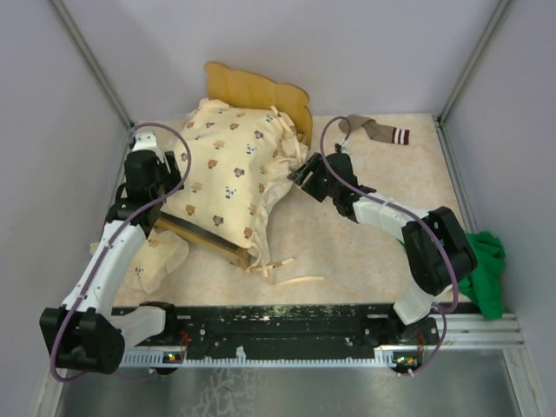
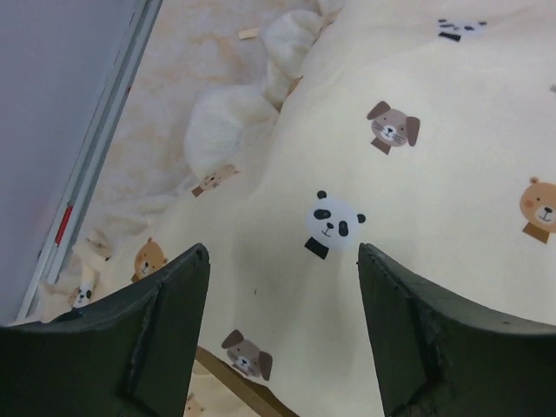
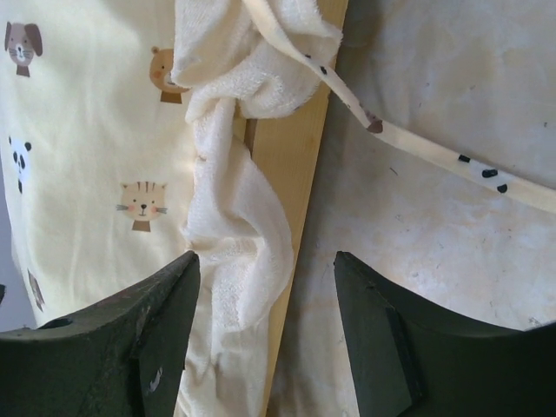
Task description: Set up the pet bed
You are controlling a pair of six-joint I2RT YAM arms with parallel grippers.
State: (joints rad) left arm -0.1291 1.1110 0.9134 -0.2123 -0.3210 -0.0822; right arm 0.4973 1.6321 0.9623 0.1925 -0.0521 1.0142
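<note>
Left gripper (image 2: 282, 254) reaches to 12 o'clock, jaws apart over the quilt (image 2: 434, 217); right gripper (image 3: 266, 261) angles to 10 o'clock, jaws apart over the pet bed (image 3: 300, 156).

No writing, label, brand or number could be read anywhere. The cream quilt (image 1: 230, 178) carried only printed cartoon animal faces, no letters among them.
</note>
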